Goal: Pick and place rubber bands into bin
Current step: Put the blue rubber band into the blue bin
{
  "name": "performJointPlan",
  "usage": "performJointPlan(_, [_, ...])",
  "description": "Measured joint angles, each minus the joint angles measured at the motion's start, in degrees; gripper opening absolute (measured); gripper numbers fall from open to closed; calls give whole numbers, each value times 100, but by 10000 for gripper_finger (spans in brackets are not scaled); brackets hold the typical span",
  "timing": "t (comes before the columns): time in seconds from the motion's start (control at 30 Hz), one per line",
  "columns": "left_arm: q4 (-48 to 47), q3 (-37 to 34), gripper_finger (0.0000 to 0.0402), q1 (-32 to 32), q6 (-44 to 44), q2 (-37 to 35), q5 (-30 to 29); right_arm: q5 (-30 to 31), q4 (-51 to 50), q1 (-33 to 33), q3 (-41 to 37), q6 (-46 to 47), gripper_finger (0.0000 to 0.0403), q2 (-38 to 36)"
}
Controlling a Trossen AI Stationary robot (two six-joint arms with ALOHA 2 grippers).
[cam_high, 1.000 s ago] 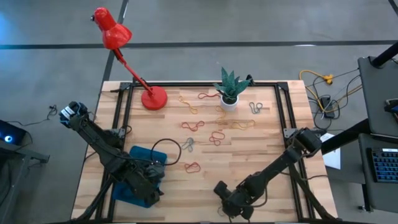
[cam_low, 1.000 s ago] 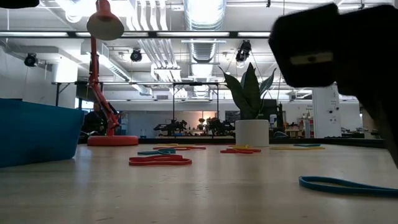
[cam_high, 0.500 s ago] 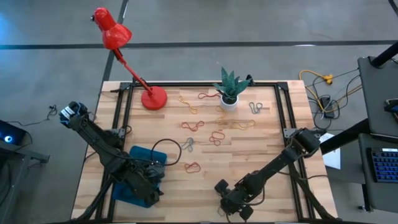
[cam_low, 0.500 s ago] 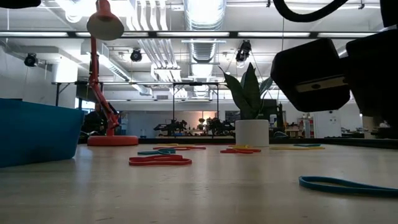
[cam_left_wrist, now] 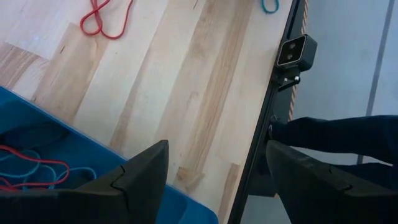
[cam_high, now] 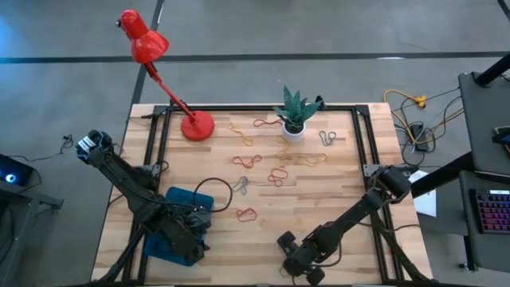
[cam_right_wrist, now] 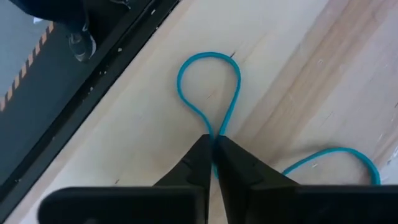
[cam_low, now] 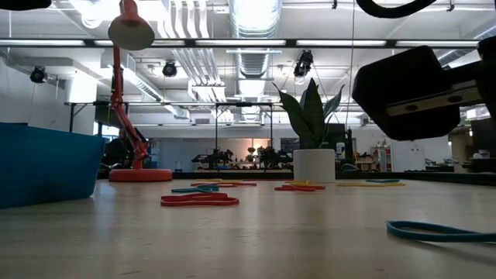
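Note:
My right gripper (cam_right_wrist: pixel 214 142) stands at the table's near edge (cam_high: pixel 293 263), shut on a teal-blue rubber band (cam_right_wrist: pixel 208 93), which lies flat on the wood (cam_low: pixel 442 230). My left gripper (cam_left_wrist: pixel 217 163) hangs open over the teal-blue bin (cam_high: pixel 177 199), holding nothing. The bin (cam_left_wrist: pixel 25 124) rests on the table near the front left and has red and blue bands (cam_left_wrist: pixel 31 168) in it. More rubber bands lie loose mid-table: a red one (cam_high: pixel 246 214) and several others (cam_high: pixel 275 175) toward the plant. My right gripper pinches the teal-blue band at its middle (cam_right_wrist: pixel 214 132), where both strands are drawn together between the two fingertips. The fingers come from above, slanting down. One loop (cam_right_wrist: pixel 208 68) spreads beyond the tips, another (cam_right_wrist: pixel 336 155) to the side; both lie on the table.
A red desk lamp (cam_high: pixel 195 123) and a white pot with a plant (cam_high: pixel 293 127) stand at the far side. A black cable (cam_high: pixel 219 191) loops beside the bin. A small camera (cam_left_wrist: pixel 292 51) sits on the table's near rail. A person's shoe (cam_right_wrist: pixel 81 43) shows beyond the edge.
My right gripper has sunk a little toward the table, rolled about its own line, and shut on the teal-blue band. The band's middle is drawn together, and in the low view its end has shifted slightly toward the gripper.

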Motion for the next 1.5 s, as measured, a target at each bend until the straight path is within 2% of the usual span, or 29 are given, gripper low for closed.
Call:
performJointPlan(0.2, [-2,0,254,9,19,0,-41,-5,-45,-180,303,1063,8,6])
performJointPlan(0.33, [4,0,254,9,35,0,-51,703,-7,-443,507,1349,8,-67])
performJointPlan(0.43, [6,0,254,9,45,0,-60,1060,121,-717,676,1343,8,-222])
performJointPlan(0.6, [6,6,254,11,184,0,-180,1061,122,-1105,1092,1234,8,-385])
performJointPlan(0.7, [20,9,254,11,195,0,-189,1071,-301,-1227,1476,911,8,-427])
performJointPlan(0.87, [33,9,254,9,196,0,-190,957,-1638,-1087,1683,366,8,-392])
performJointPlan(1.07, [45,2,254,9,196,0,-196,787,-2038,-624,1420,36,12,-383])
performJointPlan(1.2, [46,0,254,9,201,0,-196,768,-1917,-352,1393,-266,40,-378])
performJointPlan(1.5, [156,-54,254,9,331,0,-200,772,-1481,-212,1272,-388,151,-285])
